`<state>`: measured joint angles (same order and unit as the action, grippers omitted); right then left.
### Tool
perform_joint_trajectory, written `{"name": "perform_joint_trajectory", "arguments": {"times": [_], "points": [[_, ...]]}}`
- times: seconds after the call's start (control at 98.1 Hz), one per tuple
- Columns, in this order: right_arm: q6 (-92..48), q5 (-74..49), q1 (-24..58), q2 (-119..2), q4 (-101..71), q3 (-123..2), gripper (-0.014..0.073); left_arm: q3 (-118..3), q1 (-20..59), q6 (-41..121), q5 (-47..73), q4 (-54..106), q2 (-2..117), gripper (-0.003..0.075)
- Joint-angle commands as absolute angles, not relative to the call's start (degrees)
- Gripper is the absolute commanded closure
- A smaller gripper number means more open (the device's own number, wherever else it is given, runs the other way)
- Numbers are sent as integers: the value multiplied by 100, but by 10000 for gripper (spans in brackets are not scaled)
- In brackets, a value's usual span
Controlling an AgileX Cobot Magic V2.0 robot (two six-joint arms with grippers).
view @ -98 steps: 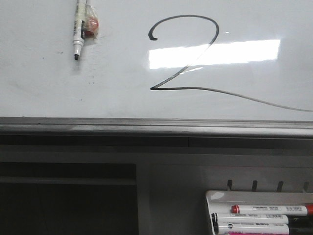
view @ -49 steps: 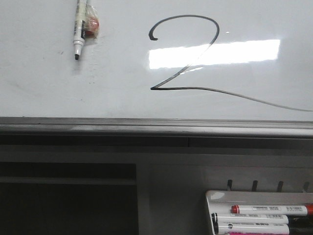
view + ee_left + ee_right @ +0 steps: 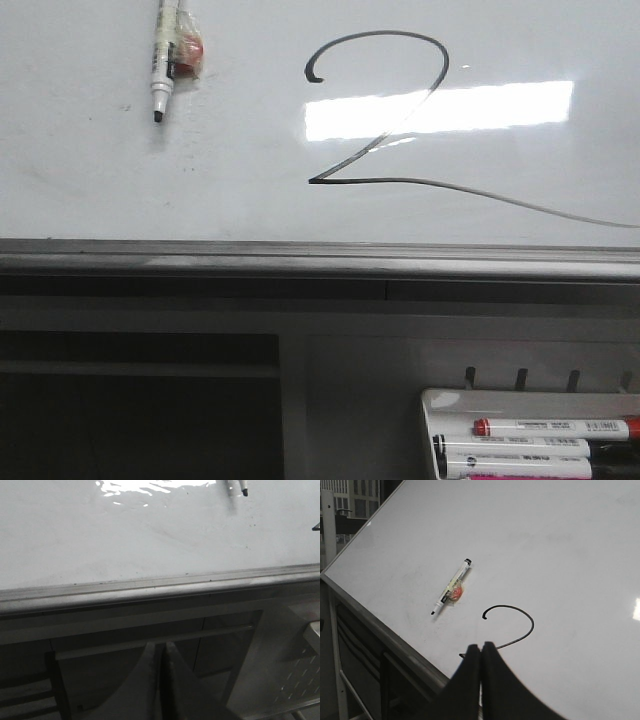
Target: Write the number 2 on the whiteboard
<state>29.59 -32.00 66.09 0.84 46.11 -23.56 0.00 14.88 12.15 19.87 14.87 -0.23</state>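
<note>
The whiteboard [image 3: 120, 190] fills the upper half of the front view. On it stands the number 2 [image 3: 380, 34], drawn in thin black line with a long base stroke running off to the right. A white marker [image 3: 160, 60] with a red lump in clear wrapping beside it lies uncapped on the board, left of the digit. Neither gripper shows in the front view. My right gripper [image 3: 481, 646] is shut and empty, hovering in front of the digit's lower part [image 3: 512, 606], with the marker [image 3: 451, 587] lying apart from it. My left gripper [image 3: 161, 645] is shut and empty, below the board's grey edge [image 3: 150, 585].
A grey metal rail [image 3: 300, 255] runs along the board's lower edge. Under it at the right sits a small white tray [image 3: 440, 400] holding several markers, with hooks above it. A dark shelf opening [image 3: 140, 400] lies at the lower left.
</note>
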Motion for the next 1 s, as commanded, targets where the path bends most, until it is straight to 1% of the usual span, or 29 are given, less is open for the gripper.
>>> {"name": "perform_joint_trajectory", "arguments": {"times": [0.0, 0.764, 0.815, 0.938, 0.989], "points": [[2957, -2828, 6612, -2, 4786, -2473, 666, 52, 1471, 1133, 1768, 1649, -171, 741], [2957, -2840, 6612, -2, 4786, -2355, 666, 62, 1471, 1133, 1684, 1649, -171, 741], [2957, -2958, 6612, -2, 4797, -2300, 666, 62, 1471, 1133, 1684, 1649, -171, 741], [2957, -3826, 6612, -2, 4810, -2231, 666, 62, 1471, 1133, 1684, 1649, -171, 741], [2957, -4005, 6612, -2, 4810, -2183, 666, 62, 1471, 1133, 1684, 1649, -171, 741]]}}
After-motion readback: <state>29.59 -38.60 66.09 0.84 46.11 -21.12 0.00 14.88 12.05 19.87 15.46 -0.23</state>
